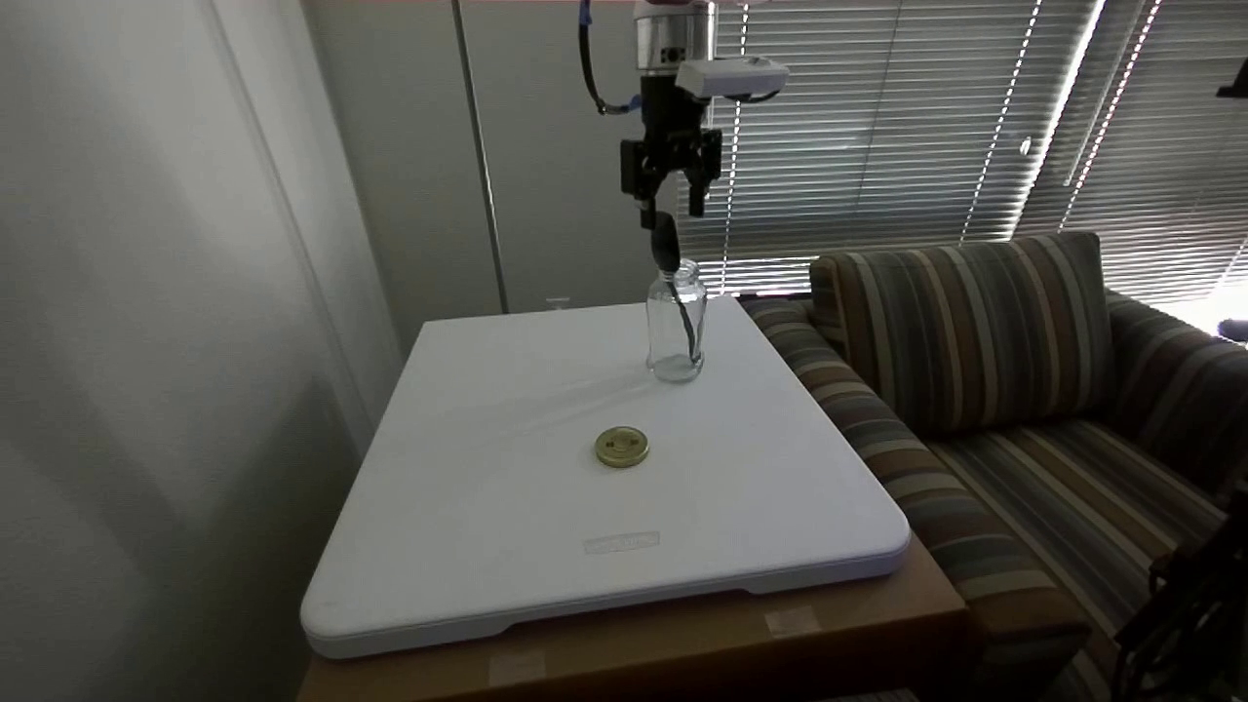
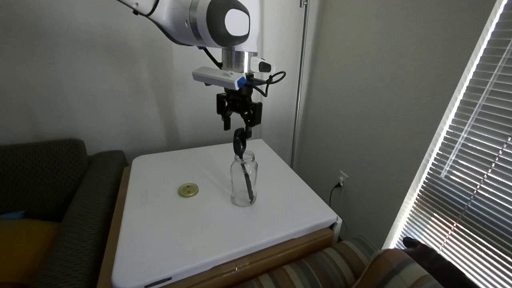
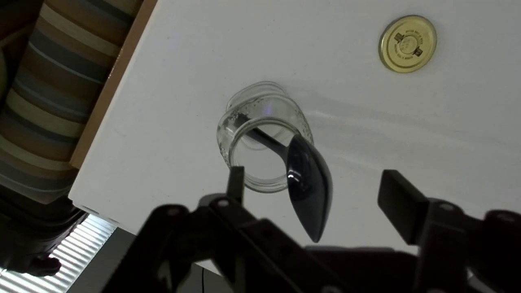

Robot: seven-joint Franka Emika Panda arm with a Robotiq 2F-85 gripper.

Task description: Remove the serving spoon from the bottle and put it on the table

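The black serving spoon (image 1: 666, 244) stands tilted in the clear bottle (image 1: 661, 331), handle down inside and bowl above the rim. The spoon (image 2: 240, 143) and the bottle (image 2: 237, 184) show the same way in an exterior view. The bottle stands upright on the white table (image 1: 487, 468). My gripper (image 1: 673, 211) is open and empty just above the spoon's bowl. In the wrist view the spoon's bowl (image 3: 308, 183) appears between the spread fingers (image 3: 315, 193), apart from both. The bottle's mouth (image 3: 266, 188) lies partly behind the left finger.
A small olive-gold round lid (image 1: 621, 447) lies flat on the table, apart from the bottle; it also shows in the wrist view (image 3: 408, 44). A striped sofa (image 1: 965, 341) stands against one side of the table. A wall (image 2: 120, 80) rises behind the table.
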